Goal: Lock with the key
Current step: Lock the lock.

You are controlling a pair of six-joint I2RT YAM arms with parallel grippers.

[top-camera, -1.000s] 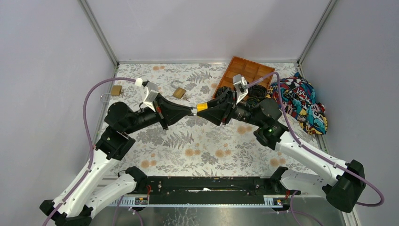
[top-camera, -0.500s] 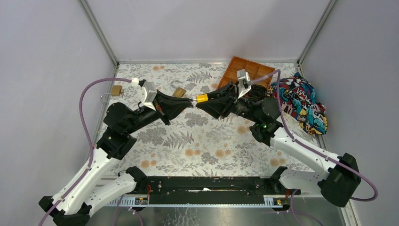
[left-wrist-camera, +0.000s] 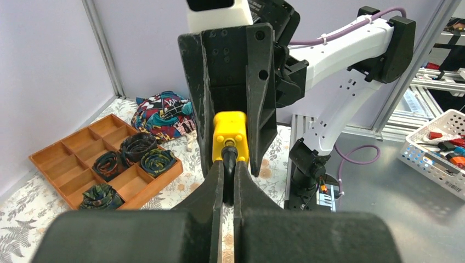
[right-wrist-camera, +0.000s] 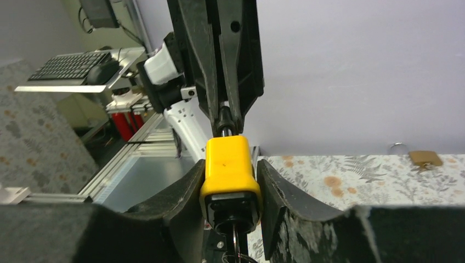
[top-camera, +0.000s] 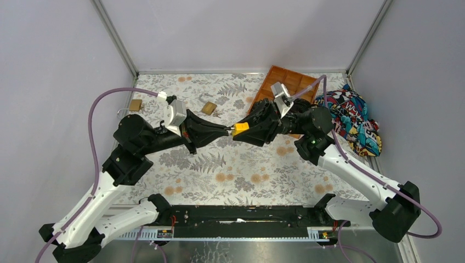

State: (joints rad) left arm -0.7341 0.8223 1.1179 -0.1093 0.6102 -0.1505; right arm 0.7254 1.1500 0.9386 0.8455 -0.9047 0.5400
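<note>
The two arms meet nose to nose above the middle of the floral-patterned bench (top-camera: 219, 175). The right hand (right-wrist-camera: 230, 174) is pressed onto the sides of a yellow padlock (left-wrist-camera: 230, 130), gripping it clear of the bench surface with its keyhole end turned toward the other arm. The left hand (left-wrist-camera: 228, 167) is pinched together on the dark head of a key (left-wrist-camera: 229, 156), whose tip sits at the padlock's face; how deep it goes cannot be seen. At the bench's far left lies a brass padlock (top-camera: 135, 104), and a second brass padlock (top-camera: 208, 108) lies nearer the middle. A compartmented wooden tray (top-camera: 285, 82) holding rolls of fabric (left-wrist-camera: 137, 147) stands at the far right, just beside a bright patterned cloth (top-camera: 351, 118).
</note>
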